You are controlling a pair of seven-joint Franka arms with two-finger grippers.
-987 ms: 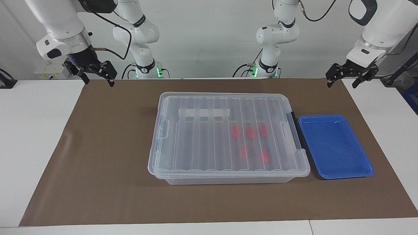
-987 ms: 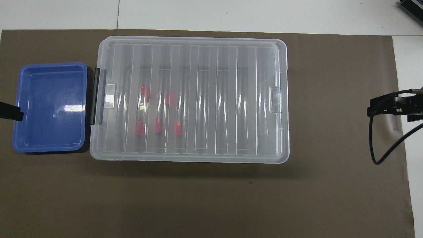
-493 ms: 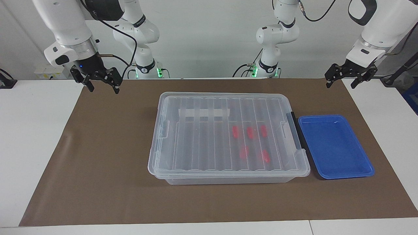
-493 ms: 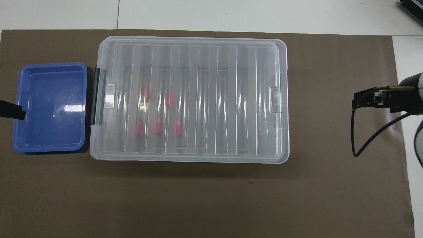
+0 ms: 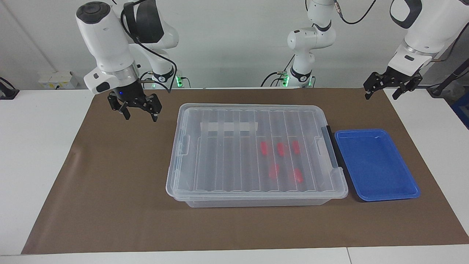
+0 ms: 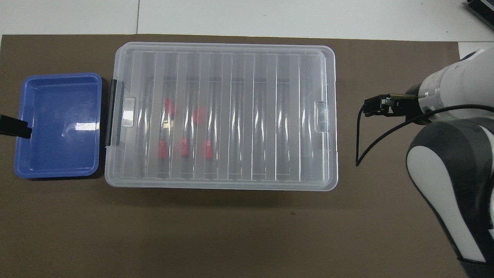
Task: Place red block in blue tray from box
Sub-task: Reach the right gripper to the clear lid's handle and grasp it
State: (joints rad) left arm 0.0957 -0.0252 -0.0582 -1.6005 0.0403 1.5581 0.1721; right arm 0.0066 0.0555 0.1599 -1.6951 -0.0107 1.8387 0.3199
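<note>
Clear plastic is covering the red blocks [image 5: 280,149]: the box [image 5: 253,152] at frame centre is sitting lidded, five blocks lying inside at its end beside the blue tray [image 5: 377,165], which holds nothing. The right gripper [image 5: 139,110], jaws parted and holding nothing, is hanging over the worktop [image 5: 110,183] at upper left. The left gripper [image 5: 381,89], jaws also parted, is waiting at upper right. Likely faults: jaws slipping on the smooth lid, or the whole box dragging against the tray.

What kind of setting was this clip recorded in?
Most likely a robotics lab bench: four white Franka arms stand by a white table covered with a brown paper mat, holding only a lidded clear box and a blue tray.
</note>
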